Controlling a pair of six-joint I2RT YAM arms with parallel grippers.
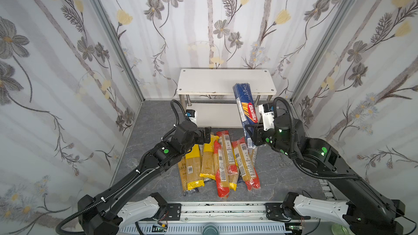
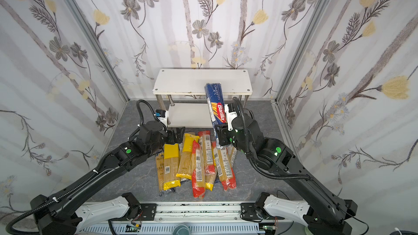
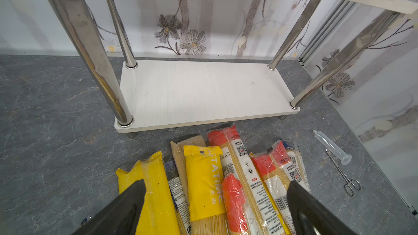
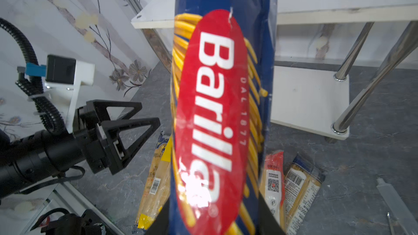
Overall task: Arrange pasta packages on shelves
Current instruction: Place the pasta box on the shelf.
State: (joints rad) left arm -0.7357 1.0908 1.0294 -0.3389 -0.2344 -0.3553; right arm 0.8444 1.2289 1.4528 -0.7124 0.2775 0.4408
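One pack is up in the air: the dark-blue Barilla pack (image 1: 245, 107), right of centre in both top views. The right gripper (image 1: 250, 134) has it pinched near the lower end, jaws clamped on its two sides. The pack stands steep, top leaning slightly left. Its upper end overlaps the front edge of the upper board (image 1: 214, 82) of the shelves (image 2: 192, 114); touching or not, can't tell. In the right wrist view the red logo fills mid-frame, with dark fingers (image 4: 269, 218) at the bottom edge on either side of the pack.

The left gripper (image 1: 207, 137) is left of centre, jaws spread wide with nothing between them, hanging over the far end of the heap by the yellow-ended bags.

The other pasta packages (image 1: 222, 161) lie lower centre on the grey tabletop (image 1: 278, 184). They form a loose overlapping heap, yellow and red ends mixed, running lengthwise toward the rack, just in front of the lower board (image 3: 203, 91).

A clear syringe (image 3: 332, 146) and metal forceps (image 3: 342, 172) lie on the tabletop right of the heap, apart from it.
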